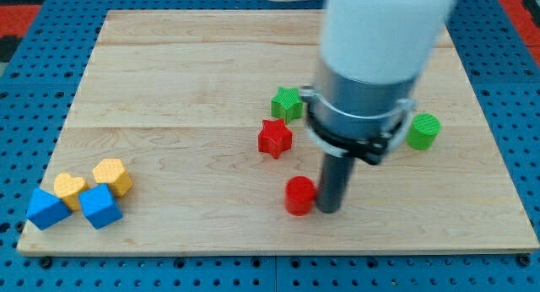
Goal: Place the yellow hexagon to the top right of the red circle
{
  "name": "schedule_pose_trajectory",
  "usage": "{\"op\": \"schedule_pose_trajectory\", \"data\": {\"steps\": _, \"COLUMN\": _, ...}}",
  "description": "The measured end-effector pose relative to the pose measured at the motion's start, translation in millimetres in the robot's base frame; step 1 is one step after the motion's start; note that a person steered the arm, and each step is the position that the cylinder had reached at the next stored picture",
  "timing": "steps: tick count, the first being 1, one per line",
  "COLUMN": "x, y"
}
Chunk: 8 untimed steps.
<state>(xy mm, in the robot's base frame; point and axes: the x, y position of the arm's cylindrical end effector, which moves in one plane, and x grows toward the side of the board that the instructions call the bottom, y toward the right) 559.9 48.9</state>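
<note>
The yellow hexagon (113,175) sits at the board's lower left, in a cluster with other blocks. The red circle (299,196) stands at the lower middle of the board. My tip (327,210) is down on the board right beside the red circle, on its right, touching or nearly touching it. The tip is far to the right of the yellow hexagon.
A yellow heart (70,190), a blue cube and a blue triangle (47,208) (100,206) crowd the hexagon. A red star (274,137) and a green star (288,103) lie above the red circle. A green cylinder (423,131) is at the right. The arm's body (371,64) hides the board's upper right.
</note>
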Motion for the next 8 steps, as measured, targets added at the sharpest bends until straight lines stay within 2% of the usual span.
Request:
{"op": "schedule_pose_trajectory", "data": {"steps": 1, "x": -10.1, "y": -37.6}}
{"op": "schedule_pose_trajectory", "data": {"steps": 2, "x": -36.8, "y": -29.7}}
{"op": "schedule_pose_trajectory", "data": {"steps": 3, "x": -83.3, "y": -97.3}}
{"op": "schedule_pose_trajectory", "data": {"steps": 4, "x": -107.3, "y": -208.2}}
{"op": "schedule_pose_trajectory", "data": {"steps": 5, "x": -100.0, "y": -295.6}}
{"op": "schedule_pose_trajectory", "data": {"steps": 6, "x": -63.8, "y": -352.7}}
{"op": "schedule_pose_trajectory", "data": {"steps": 7, "x": -35.6, "y": -348.1}}
{"op": "schedule_pose_trajectory", "data": {"steps": 8, "x": 25.8, "y": -313.1}}
